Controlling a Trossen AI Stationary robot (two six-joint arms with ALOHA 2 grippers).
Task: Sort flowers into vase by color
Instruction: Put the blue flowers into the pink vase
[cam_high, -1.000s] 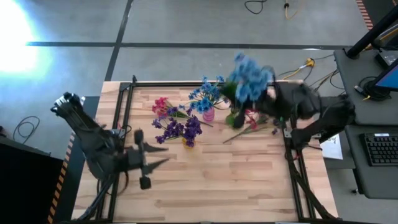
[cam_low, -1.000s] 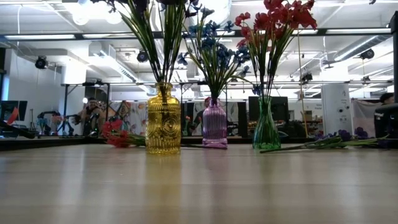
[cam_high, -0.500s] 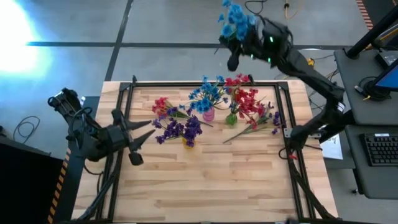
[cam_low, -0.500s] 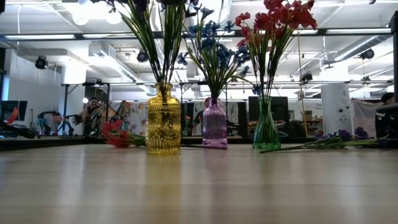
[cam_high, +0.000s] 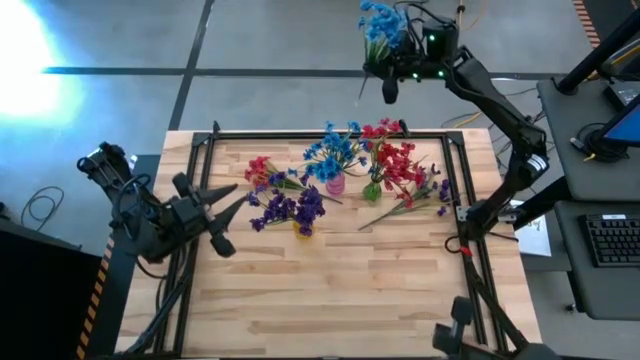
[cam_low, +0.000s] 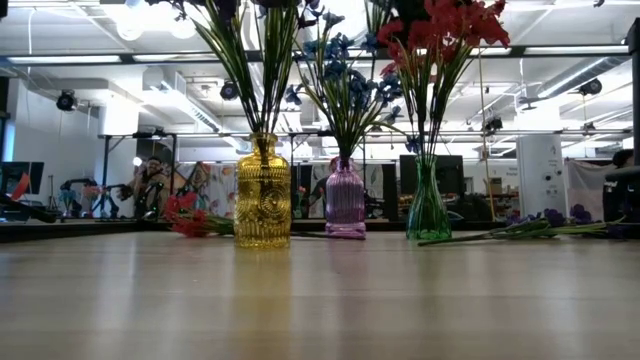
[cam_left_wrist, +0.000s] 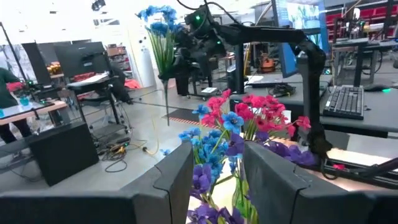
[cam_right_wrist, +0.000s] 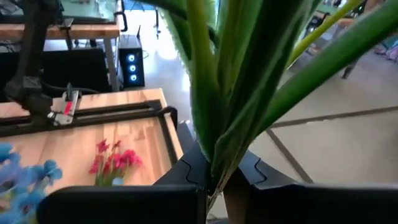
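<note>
Right gripper (cam_high: 388, 62) clamps blue flowers (cam_high: 379, 25) beyond the table; left gripper (cam_high: 222, 213) seemingly parted, empty, fingertips blurred.

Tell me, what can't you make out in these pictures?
- Low view: tops of the flowers in the yellow vase are cut off by the upper edge.
- Low view: the left arm doesn't appear and the right only partly, so their height is unclear.
- High view: the vases sit hidden under their own blooms; only parts of them peek out.
- Right wrist view: the blue flowers in the right pincer show only stems; blooms fall outside.
</note>
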